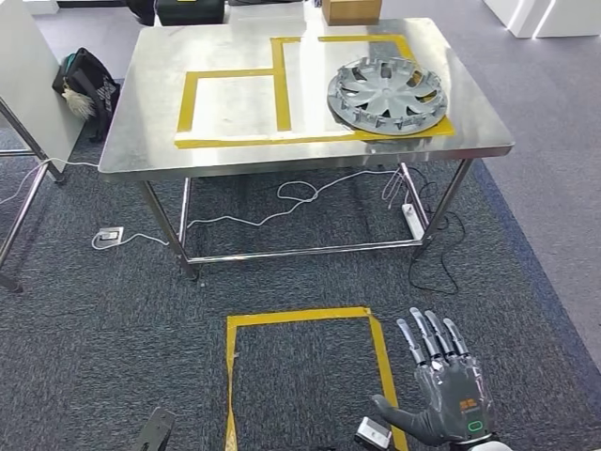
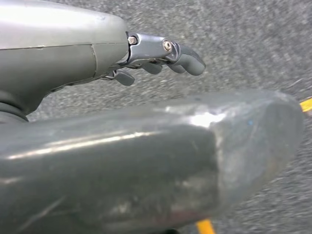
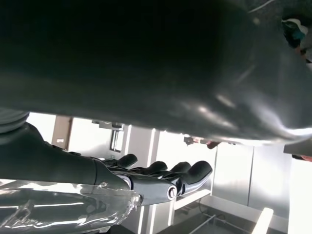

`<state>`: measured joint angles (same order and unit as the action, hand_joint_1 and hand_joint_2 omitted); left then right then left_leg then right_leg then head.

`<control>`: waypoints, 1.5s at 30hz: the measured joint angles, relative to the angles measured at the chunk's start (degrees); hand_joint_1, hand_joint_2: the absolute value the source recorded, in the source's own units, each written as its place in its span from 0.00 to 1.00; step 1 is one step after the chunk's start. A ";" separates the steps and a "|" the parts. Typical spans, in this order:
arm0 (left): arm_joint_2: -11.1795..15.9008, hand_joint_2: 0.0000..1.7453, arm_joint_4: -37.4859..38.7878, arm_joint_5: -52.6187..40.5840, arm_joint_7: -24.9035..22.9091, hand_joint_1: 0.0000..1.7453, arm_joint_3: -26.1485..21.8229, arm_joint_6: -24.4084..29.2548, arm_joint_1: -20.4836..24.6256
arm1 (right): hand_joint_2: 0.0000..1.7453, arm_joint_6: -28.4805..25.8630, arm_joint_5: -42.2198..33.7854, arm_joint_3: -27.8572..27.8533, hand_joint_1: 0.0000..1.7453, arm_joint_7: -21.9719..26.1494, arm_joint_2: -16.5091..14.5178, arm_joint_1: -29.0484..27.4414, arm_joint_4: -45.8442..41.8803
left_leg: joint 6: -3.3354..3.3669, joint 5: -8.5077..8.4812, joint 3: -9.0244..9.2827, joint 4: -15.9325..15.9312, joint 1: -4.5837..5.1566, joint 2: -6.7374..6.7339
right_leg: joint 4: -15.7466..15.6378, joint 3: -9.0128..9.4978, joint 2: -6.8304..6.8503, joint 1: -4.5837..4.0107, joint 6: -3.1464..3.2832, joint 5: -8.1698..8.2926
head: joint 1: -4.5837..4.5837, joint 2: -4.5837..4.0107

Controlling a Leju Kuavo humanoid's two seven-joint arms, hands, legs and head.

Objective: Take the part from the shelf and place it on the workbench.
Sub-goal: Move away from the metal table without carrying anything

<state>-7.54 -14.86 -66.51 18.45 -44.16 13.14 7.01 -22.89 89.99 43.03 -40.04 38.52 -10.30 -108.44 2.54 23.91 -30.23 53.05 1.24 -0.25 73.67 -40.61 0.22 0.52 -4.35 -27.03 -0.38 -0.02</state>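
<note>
Part (image 1: pixel 388 94), a grey spoked wheel cover, lies flat on the steel workbench (image 1: pixel 234 155), over the right-hand yellow taped box, its near edge just crossing the tape. By the look of it the placing is already done; the shelf itself is nowhere to be seen from here. Handling, as a judgement: thin moulded plastic, light, fairly stiff but springy at the rim, spokes likely to crack if squeezed, surface smooth enough to slip. Best taken at the outer rim on opposite sides, or fingers hooked through a spoke gap, not pinched at the centre. Right hand (image 1: pixel 445 390) is low over the dark carpet, back of the hand up, fingers straight and spread toward the bench, thumb out to the side; it holds nothing. It sits just beside the yellow taped floor square (image 1: pixel 306 319). Left hand (image 2: pixel 162 51) hangs over the carpet, fingers extended with a slight curl at the tips, nothing in them. White cables (image 1: pixel 298 193) trail under the bench.
</note>
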 joint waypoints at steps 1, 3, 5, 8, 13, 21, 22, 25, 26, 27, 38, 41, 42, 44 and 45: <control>-0.02 0.00 0.00 0.00 0.00 0.00 0.01 0.07 -0.01 | 0.00 0.02 0.01 -0.12 0.00 0.00 0.01 -0.07 -0.04 | -0.12 -0.66 -1.10 0.29 0.02 0.01 | -1.86 2.53 -0.01 0.00 0.12 1.54 | 0.00 0.00; -0.09 0.00 -0.01 0.00 0.01 0.00 0.03 0.24 0.03 | 0.00 0.03 0.01 -0.42 0.00 0.00 0.08 -0.07 -0.31 | -0.46 -1.71 -2.73 0.99 0.10 0.07 | -10.76 9.97 -0.11 -0.07 0.51 1.02 | 0.01 0.00; -0.15 0.00 -0.02 0.00 0.07 0.00 0.06 0.41 0.07 | 0.00 0.04 0.01 -0.67 0.00 -0.02 0.16 -0.05 -0.68 | -0.96 -2.55 -3.37 1.36 0.16 0.13 | -18.07 14.64 -0.17 -0.29 1.11 -1.63 | 0.05 0.00; -0.14 0.00 -0.02 0.09 0.18 0.00 0.06 0.62 -0.11 | 0.00 0.12 0.02 -0.81 0.00 -0.04 0.27 -0.32 -0.97 | -1.96 -2.87 -4.14 1.81 -0.03 0.21 | -19.48 14.26 -0.03 -0.38 2.48 -1.31 | -0.11 0.00; -0.25 0.00 -0.02 0.15 0.20 0.00 0.05 0.67 -0.35 | 0.00 0.18 0.02 -1.07 0.00 -0.04 0.32 -0.88 -1.27 | -3.69 7.64 -9.44 16.53 -0.77 0.31 | -19.28 11.56 0.08 -0.04 3.48 1.55 | 0.38 0.00; -0.36 0.00 -0.02 0.15 0.20 0.00 0.07 0.69 -0.33 | 0.00 0.19 0.02 -1.23 0.00 -0.04 0.33 -1.03 -1.44 | -3.04 2.76 1.93 1.76 -1.24 0.44 | -17.73 8.11 0.03 -0.09 1.97 3.41 | 0.33 0.00; -0.42 0.00 -0.02 0.16 0.20 0.00 0.07 0.69 -0.38 | 0.00 0.20 0.02 -1.24 0.00 -0.04 0.33 -1.06 -1.48 | -2.88 2.69 1.67 1.81 -1.25 0.47 | -17.68 7.83 0.02 -0.15 2.45 3.35 | 0.22 0.01; -0.42 0.00 -0.02 0.32 0.13 0.00 0.06 0.72 -0.43 | 0.00 0.21 0.02 -1.27 0.00 -0.04 0.34 -1.23 -1.57 | -2.53 2.53 1.36 1.71 -1.12 0.46 | -17.83 7.23 -0.01 -0.22 4.27 3.22 | -0.07 0.01; -0.38 0.00 -0.02 0.38 0.09 0.00 0.06 0.73 -0.42 | 0.00 0.21 0.02 -1.28 0.00 -0.04 0.34 -1.28 -1.57 | -2.33 2.41 1.25 1.73 -1.02 0.46 | -18.00 7.24 -0.02 -0.17 4.19 3.51 | -0.11 0.00; -0.38 0.00 -0.02 0.40 0.06 0.00 0.06 0.75 -0.42 | 0.00 0.21 0.02 -1.28 0.00 -0.04 0.34 -1.34 -1.57 | -2.11 2.27 1.11 1.76 -0.92 0.46 | -18.19 7.23 -0.02 -0.09 3.82 3.93 | -0.10 0.00; -0.28 0.00 -0.02 0.50 -0.39 0.00 0.09 0.78 -0.49 | 0.00 0.29 0.02 -1.21 0.00 -0.04 0.33 -2.17 -1.57 | -1.54 1.28 -0.44 2.11 -0.59 0.41 | -18.65 6.53 -0.06 0.35 0.87 5.98 | -0.05 0.00; -0.28 0.00 -0.02 0.54 -0.48 0.00 0.12 0.79 -0.49 | 0.00 0.84 0.02 -1.27 0.00 -0.04 0.33 -2.42 -1.57 | -1.62 1.12 -0.67 2.11 -0.62 0.41 | -18.58 6.28 -0.07 0.34 0.84 6.06 | -0.05 0.00; -0.28 0.00 -0.02 0.55 -0.48 0.00 0.14 0.79 -0.49 | 0.00 1.09 0.02 -1.31 0.00 -0.04 0.33 -2.47 -1.57 | -1.64 1.05 -0.76 2.11 -0.63 0.41 | -18.54 6.17 -0.07 0.33 0.84 6.10 | -0.05 0.00; -0.28 0.00 -0.02 0.57 -0.49 0.00 0.22 0.80 -0.51 | 0.00 1.72 0.02 -1.43 0.00 -0.04 0.34 -2.55 -1.57 | -1.74 0.90 -0.95 2.12 -0.63 0.41 | -18.51 5.96 -0.07 0.34 0.88 6.23 | -0.05 0.00; -0.28 0.00 -0.02 0.60 -0.51 0.00 0.29 0.80 -0.52 | 0.00 2.02 0.02 -1.52 0.00 -0.04 0.34 -2.58 -1.57 | -1.71 0.87 -1.10 2.18 -0.58 0.41 | -18.51 5.86 -0.07 0.38 0.83 6.34 | -0.05 0.00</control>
<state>-7.82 -14.88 -65.91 17.93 -43.87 13.94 6.49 -20.88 90.01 41.51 -40.09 38.86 -12.88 -110.01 0.83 24.79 -31.32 55.23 0.65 0.16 55.16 -34.75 0.15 0.90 -3.52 -20.70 -0.43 -0.02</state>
